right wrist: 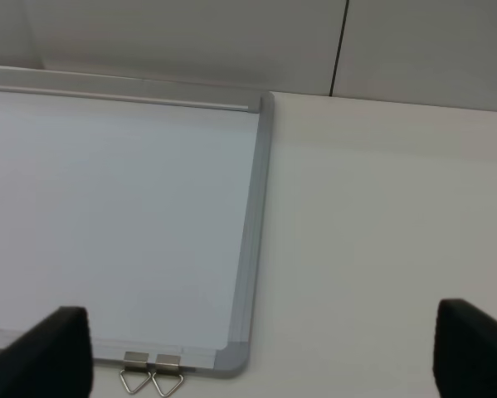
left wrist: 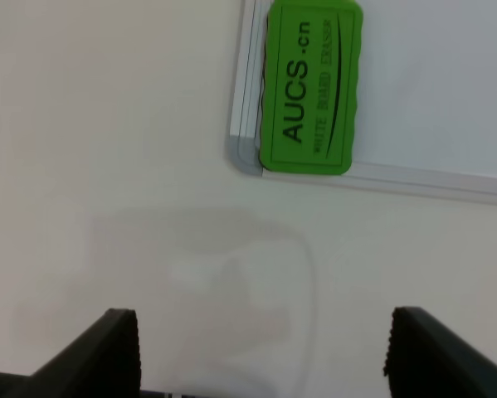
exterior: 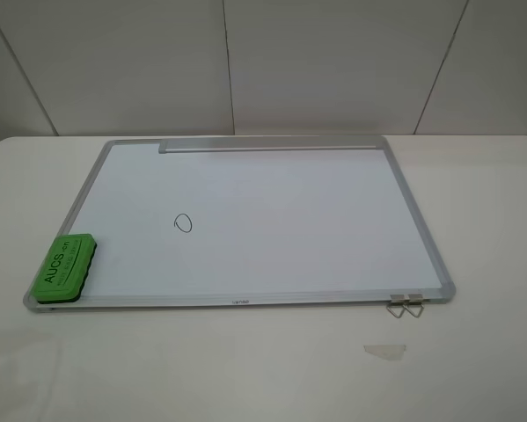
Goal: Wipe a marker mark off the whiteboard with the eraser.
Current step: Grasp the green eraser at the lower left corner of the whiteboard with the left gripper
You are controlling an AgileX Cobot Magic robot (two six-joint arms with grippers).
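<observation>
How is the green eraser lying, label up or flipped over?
Label up: the eraser lies on a corner of the whiteboard, its black AUCS lettering showing on top.

Black "AUCS.cn" on the green eraser (left wrist: pixel 308 87) (smaller "WHITE BOARD ERASER" line beside it)

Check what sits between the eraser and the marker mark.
Only bare whiteboard between the eraser and the marker mark, per the exterior high view.

Bright, even light fills all 3 views, washing whiteboard (exterior: pixel 272 220) and table (exterior: pixel 474 369) pale, with a faint grey shadow (left wrist: pixel 207 274) on the table and soft focus in the left wrist view.
</observation>
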